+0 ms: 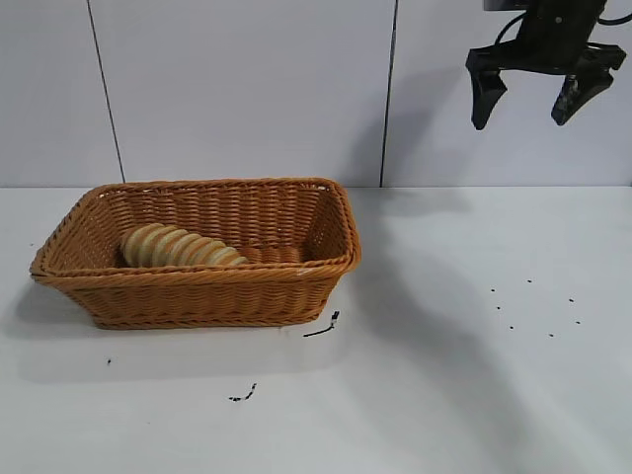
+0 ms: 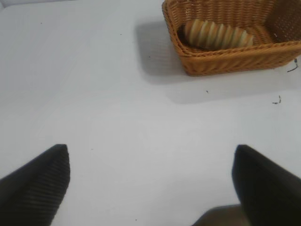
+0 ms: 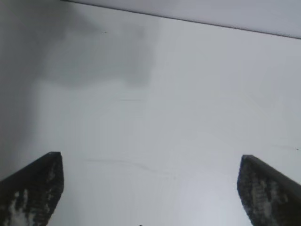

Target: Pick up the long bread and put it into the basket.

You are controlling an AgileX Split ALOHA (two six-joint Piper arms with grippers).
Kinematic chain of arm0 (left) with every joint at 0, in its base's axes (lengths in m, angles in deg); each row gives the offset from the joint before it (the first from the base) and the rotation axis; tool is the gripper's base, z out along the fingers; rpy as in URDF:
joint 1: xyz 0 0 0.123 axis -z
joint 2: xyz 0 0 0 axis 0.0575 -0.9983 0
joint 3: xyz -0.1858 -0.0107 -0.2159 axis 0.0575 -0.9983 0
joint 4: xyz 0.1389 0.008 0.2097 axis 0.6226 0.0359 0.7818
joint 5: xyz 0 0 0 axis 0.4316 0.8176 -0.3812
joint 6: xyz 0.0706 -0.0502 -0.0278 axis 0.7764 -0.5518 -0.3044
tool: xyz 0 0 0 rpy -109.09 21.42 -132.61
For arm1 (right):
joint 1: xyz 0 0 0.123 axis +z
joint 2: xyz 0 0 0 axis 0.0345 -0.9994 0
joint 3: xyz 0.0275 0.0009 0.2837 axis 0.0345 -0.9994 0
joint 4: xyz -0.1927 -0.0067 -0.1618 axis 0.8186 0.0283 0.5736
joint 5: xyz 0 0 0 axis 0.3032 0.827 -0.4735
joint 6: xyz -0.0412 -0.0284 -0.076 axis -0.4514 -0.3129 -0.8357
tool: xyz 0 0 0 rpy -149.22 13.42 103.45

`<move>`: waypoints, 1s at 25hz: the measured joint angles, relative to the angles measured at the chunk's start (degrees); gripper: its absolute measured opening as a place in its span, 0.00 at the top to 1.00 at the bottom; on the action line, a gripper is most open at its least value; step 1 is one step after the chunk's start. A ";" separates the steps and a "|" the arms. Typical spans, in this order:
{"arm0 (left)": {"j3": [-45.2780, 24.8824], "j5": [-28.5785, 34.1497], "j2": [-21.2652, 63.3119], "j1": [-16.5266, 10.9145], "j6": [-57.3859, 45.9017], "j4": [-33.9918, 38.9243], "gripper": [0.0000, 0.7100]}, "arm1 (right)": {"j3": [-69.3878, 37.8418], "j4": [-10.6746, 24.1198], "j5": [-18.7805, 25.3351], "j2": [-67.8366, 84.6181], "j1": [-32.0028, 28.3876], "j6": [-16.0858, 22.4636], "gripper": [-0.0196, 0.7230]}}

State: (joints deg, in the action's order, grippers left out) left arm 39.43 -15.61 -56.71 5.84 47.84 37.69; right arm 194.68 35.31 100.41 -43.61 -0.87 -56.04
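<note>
1 long bread lies inside the basket toward its left end, so placement looks done. Right gripper hangs high, fingers wide and empty; left gripper fingers wide over bare tabletop. Best to retreat clear of the rim.

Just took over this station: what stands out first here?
The basket sits left of the table's centre with the long bread lying inside it, toward its left end. The right pincer hangs open and empty high above the table's right side; the left pincer is open over bare table.
</note>
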 joint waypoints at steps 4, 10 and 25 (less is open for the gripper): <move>0.00 0.00 0.00 0.00 0.00 0.00 0.02 | -4.00 0.00 0.00 5.11 0.00 0.18 0.04; 0.00 0.00 0.00 0.00 0.00 0.00 0.02 | -20.28 0.00 -0.14 19.73 0.00 0.18 0.04; 0.00 0.00 0.00 0.00 0.00 0.00 0.02 | -76.16 0.00 -0.25 73.57 0.00 0.18 0.04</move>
State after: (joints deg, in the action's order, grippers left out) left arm 39.43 -15.61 -56.71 5.84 47.84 37.69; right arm 118.52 35.31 100.15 29.95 -0.87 -55.86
